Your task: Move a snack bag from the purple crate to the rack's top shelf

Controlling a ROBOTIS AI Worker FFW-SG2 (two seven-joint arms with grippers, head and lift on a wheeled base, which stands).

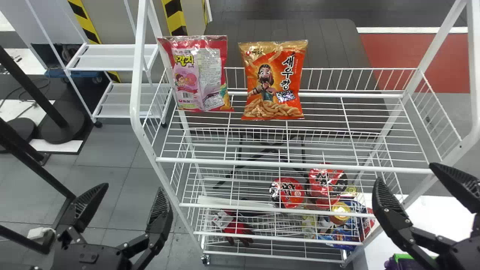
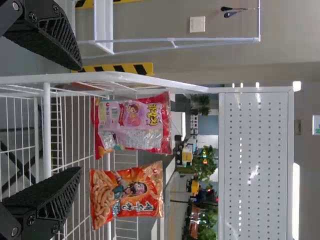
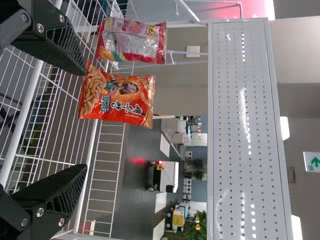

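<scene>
Right gripper (image 1: 407, 172) and left gripper (image 1: 131, 187) are both spread wide, with just air between their fingers.
Two snack bags stand up side by side at the far side of the rack's top shelf (image 1: 326, 166), a little apart. The pink bag (image 1: 202, 75) is on the left, farther away than the left gripper and to its right. The orange bag (image 1: 273, 82) is right of the pink one, well apart from the right gripper, far and to its left.

A white shelved cart (image 1: 112, 57) near black-and-yellow striping (image 1: 85, 21), a dark table (image 1: 330, 45), a green-arrow sign (image 3: 313, 162).
</scene>
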